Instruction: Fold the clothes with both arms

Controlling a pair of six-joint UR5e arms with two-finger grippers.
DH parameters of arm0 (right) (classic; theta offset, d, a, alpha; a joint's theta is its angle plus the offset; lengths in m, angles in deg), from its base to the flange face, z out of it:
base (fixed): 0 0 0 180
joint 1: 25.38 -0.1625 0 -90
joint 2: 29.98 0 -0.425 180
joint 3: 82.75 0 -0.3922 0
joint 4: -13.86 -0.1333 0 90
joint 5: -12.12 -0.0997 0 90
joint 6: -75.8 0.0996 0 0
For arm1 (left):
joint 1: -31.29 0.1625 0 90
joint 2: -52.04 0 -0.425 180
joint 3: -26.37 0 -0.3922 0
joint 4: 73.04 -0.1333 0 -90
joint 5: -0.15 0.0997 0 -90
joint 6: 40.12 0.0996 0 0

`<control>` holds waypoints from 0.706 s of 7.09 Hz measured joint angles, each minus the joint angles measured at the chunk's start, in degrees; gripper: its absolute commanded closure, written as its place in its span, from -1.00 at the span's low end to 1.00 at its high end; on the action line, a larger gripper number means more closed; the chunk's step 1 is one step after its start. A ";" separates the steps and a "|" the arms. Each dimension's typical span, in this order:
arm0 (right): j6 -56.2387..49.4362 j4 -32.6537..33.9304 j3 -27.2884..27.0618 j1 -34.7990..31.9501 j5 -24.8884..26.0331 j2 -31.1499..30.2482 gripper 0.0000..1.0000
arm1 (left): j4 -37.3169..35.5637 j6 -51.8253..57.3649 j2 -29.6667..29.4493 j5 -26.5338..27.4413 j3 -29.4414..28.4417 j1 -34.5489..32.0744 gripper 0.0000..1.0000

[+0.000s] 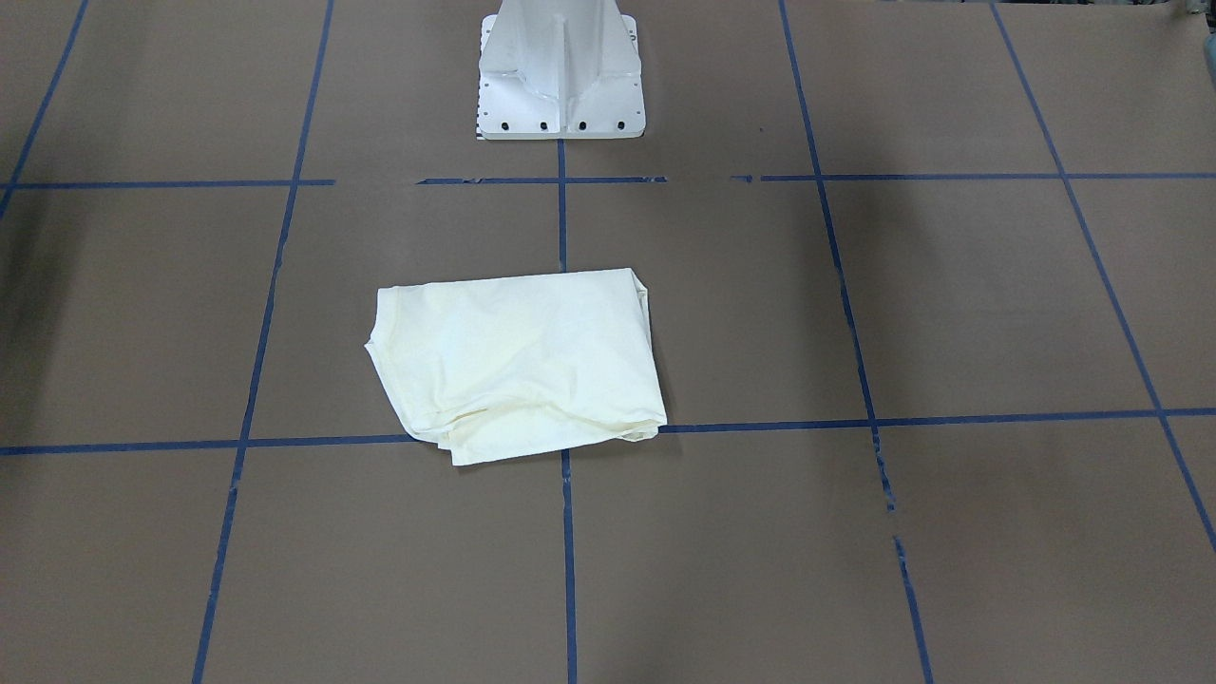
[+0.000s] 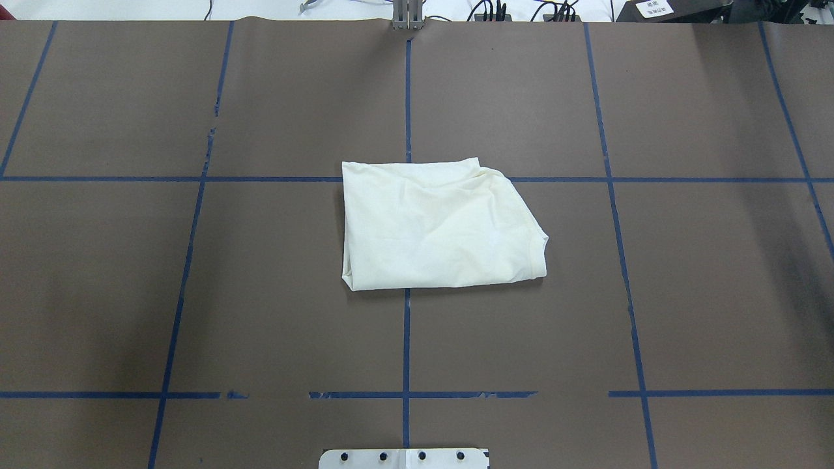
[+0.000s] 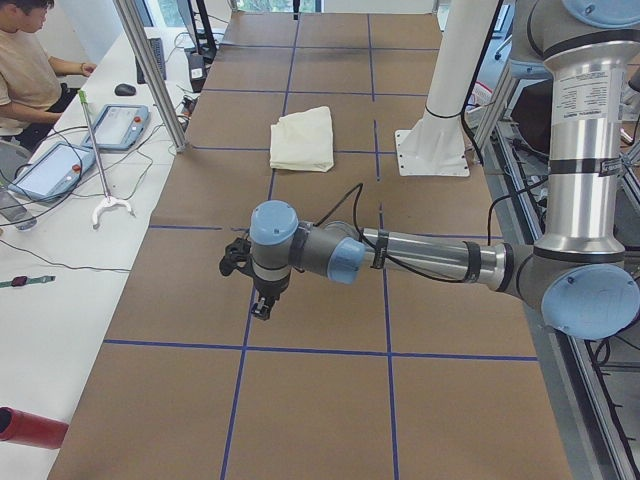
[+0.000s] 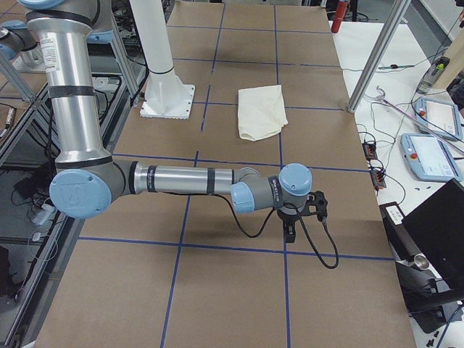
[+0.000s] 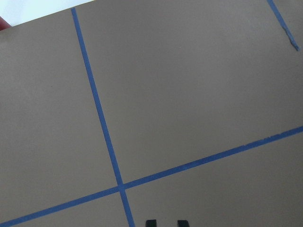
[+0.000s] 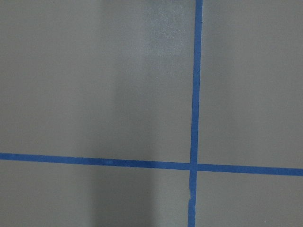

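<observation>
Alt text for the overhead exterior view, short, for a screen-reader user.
A cream shirt, folded into a rough rectangle, lies near the middle of a brown table marked with a blue tape grid. The edge of a white pedestal base shows at the bottom centre, and cables run along the far edge.

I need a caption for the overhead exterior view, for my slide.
Folded cream shirt lying at the centre of a brown table marked with a blue tape grid.

A blue tape line [image 5: 97, 104] on the brown surface [image 5: 189, 85] runs beneath the left claw [image 3: 262, 305]. The white pedestal [image 3: 432, 150] stands well beyond it, a seated person [image 3: 25, 70] farther off beside a tablet [image 3: 122, 125].
</observation>
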 measured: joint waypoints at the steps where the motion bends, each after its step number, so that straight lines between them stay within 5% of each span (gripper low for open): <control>1: 0.09 0.01 -0.05 0.00 0.05 -0.08 -1.00 | 0.15 0.46 0.53 -0.05 -1.31 -0.84 -1.00; 3: -0.02 0.51 -0.37 0.06 -0.03 0.03 -1.00 | -2.45 0.51 -1.34 -0.67 -2.24 -2.95 -1.00; 5: -0.97 5.48 -1.10 -0.24 -0.44 1.02 -1.00 | -5.96 0.53 -2.31 -7.24 -2.63 -5.30 -1.00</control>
